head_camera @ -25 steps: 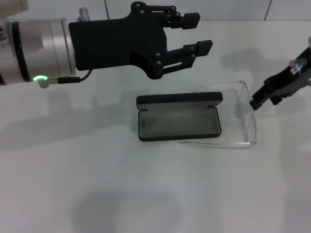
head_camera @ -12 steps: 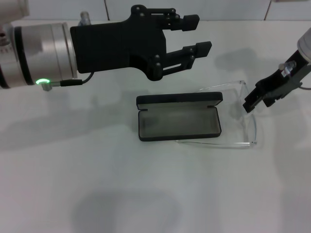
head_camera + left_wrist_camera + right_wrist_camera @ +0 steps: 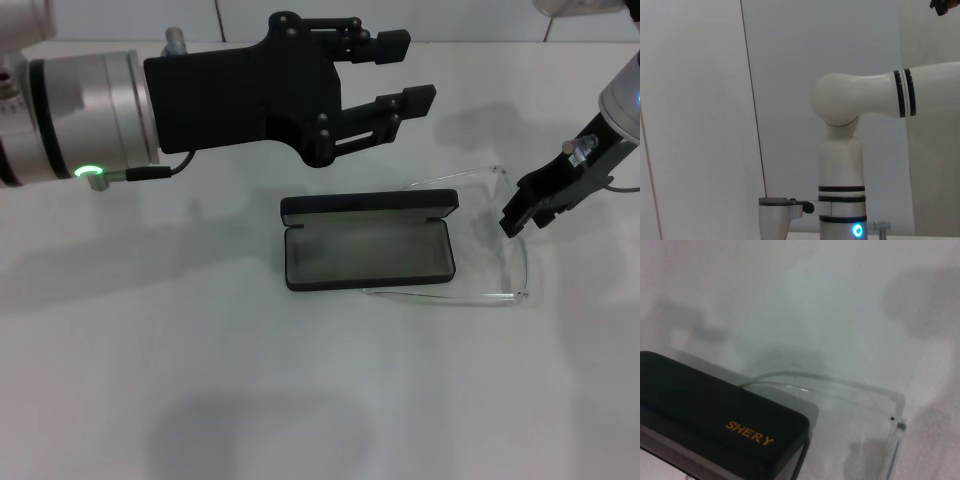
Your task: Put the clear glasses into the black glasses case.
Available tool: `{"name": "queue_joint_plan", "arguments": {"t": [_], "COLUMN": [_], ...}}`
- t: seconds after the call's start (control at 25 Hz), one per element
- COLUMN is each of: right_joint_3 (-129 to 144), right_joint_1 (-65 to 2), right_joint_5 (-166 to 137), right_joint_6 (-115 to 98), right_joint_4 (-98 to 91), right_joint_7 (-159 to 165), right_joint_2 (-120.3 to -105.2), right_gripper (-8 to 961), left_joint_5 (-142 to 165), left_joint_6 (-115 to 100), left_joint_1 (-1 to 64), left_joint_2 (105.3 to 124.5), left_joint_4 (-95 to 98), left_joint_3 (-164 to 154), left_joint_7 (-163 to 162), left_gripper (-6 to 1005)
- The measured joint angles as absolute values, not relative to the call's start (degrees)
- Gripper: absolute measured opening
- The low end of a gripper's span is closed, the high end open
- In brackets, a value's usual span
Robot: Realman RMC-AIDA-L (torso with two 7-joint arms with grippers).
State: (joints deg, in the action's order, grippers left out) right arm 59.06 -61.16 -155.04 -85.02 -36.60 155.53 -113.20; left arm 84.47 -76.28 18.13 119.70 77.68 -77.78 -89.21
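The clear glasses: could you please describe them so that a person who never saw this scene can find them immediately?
Find the black glasses case lying open in the middle of the white table. The clear glasses lie wrapped around its right end, beside the right gripper. Unlike the dark, solid case, they are fully transparent, showing only as faint outlines.

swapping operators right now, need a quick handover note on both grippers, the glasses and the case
Left gripper: open, hovering above the table behind the case, holding nothing.
Right gripper: at the lens end of the clear glasses; no grip visible.
Black glasses case: open on the table, grey lining bare.
Glasses lie unfolded on the table, arms running along the case on both sides.
Done: case opened.
Left: grasp the glasses, place them inside.
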Motion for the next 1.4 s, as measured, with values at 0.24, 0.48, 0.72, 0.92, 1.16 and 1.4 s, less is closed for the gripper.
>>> {"name": "queue_joint_plan", "arguments": {"t": [0.24, 0.48, 0.72, 0.92, 1.16, 1.4], "right_joint_3": [59.32, 59.42, 59.56, 59.55, 59.46, 59.11], "right_joint_1": [-61.17, -61.17, -61.08, -60.77, -60.30, -58.81], "right_joint_5": [-155.04, -155.04, -155.99, -157.57, -157.80, -157.82], "right_joint_6": [-84.23, -83.80, -84.00, -84.60, -85.73, -87.13], "right_joint_4": [-35.78, -35.47, -35.42, -35.41, -35.85, -37.83], "right_joint_7": [155.51, 155.49, 155.66, 156.01, 156.04, 156.07], "right_joint_2": [-113.21, -113.37, -113.48, -113.55, -113.30, -113.11], "right_gripper": [471, 420, 399, 382, 361, 341], "left_joint_5": [84.45, 84.43, 84.38, 83.57, 83.01, 83.01], "left_joint_6": [-76.44, -76.90, -76.91, -76.91, -76.90, -76.90], "left_joint_1": [17.98, 18.16, 18.19, 17.86, 17.52, 17.51], "left_joint_2": [119.70, 119.70, 119.70, 119.77, 119.72, 119.70], "left_joint_4": [77.13, 76.42, 76.29, 76.28, 76.29, 76.29], "left_joint_3": [-77.75, -77.36, -77.34, -77.29, -77.07, -76.98], "left_joint_7": [-89.21, -89.19, -89.12, -89.12, -89.12, -89.12], "left_gripper": [474, 473, 473, 473, 472, 472]}}
